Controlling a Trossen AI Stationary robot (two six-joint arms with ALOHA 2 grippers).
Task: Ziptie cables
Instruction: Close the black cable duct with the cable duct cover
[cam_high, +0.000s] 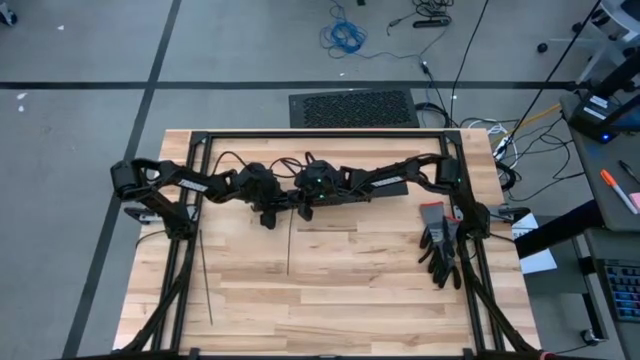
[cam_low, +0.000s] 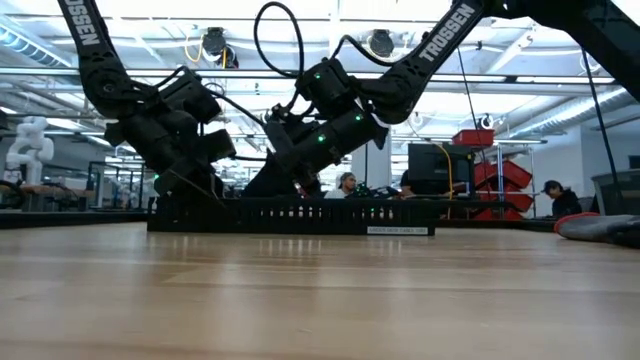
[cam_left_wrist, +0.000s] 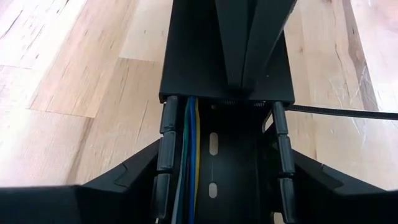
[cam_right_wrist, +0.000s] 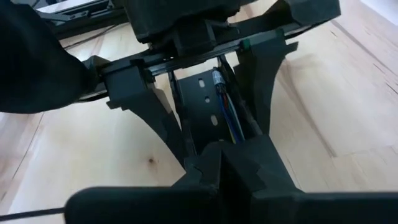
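Observation:
A long black slotted duct (cam_left_wrist: 214, 143) lies across the far half of the table, also seen in the low view (cam_low: 290, 214). The cables (cam_left_wrist: 186, 149), blue, yellow and grey wires, run along its floor against one wall (cam_right_wrist: 227, 115). A flat black cover (cam_left_wrist: 199, 56) closes the duct's farther stretch. My left gripper (cam_left_wrist: 224, 158) straddles the uncovered part (cam_high: 275, 195). My right gripper (cam_right_wrist: 229, 163), shut, meets it from the opposite side on the cover (cam_high: 300, 192). Two zipties (cam_high: 205, 275) (cam_high: 290, 240) lie flat on the wood, and one (cam_left_wrist: 348, 113) sticks out from the duct toward the near edge. My left gripper clasps the duct's two slotted side walls (cam_left_wrist: 163, 143), one finger outside each wall, slanting down along the duct from the table's left. The duct rests flat on the table. My right gripper lays its shut fingers (cam_left_wrist: 249, 50) on the cover's top, tips at the cover's end edge (cam_left_wrist: 245, 94), slanting down from the table's right.
A pair of black gloves (cam_high: 440, 250) lies near the table's right edge. A black frame (cam_high: 300, 133) borders the table's far and side edges. Bare wood stretches toward the near edge. People sit in the room behind (cam_low: 345, 183).

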